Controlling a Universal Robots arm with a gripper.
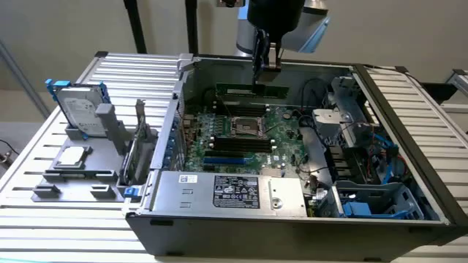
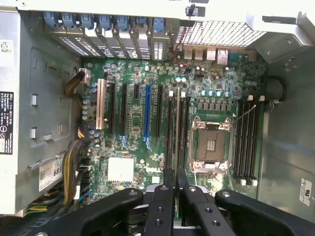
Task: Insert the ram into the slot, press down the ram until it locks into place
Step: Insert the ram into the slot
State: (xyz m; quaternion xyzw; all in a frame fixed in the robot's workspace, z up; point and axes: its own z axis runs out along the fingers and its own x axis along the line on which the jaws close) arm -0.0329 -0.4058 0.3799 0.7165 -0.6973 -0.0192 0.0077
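Wrist view: I am holding the ram [image 2: 177, 129] edge-on between my fingers, with the gripper [image 2: 175, 173] clamped on its upper edge. It is lining up along the slot [image 2: 170, 132], one of the black sockets just beside the CPU socket [image 2: 210, 145], on the side toward the blue slot [image 2: 147, 115].

Step in hand, as I am judging it: insertion, not yet pressing. The ram is hanging clear above the motherboard [image 2: 156, 153], apart from the slot, and nothing is seated. I cannot tell for certain which of the parallel sockets beside the CPU socket it is sitting over.

The insertion, I reckon, is calling for:
- the ram's lower edge parallel to the slot and centred between its pale end clips
- a straight vertical descent, with no tilt end to end

A slight offset toward the CPU socket would be landing the stick on the socket wall rather than in the groove.

Exterior view: the arm is reaching down from above into the open computer case [image 1: 292, 235]. The wrist is vertical and the fingers are pointing straight down. The ram is held level, raised well clear of the CPU socket.
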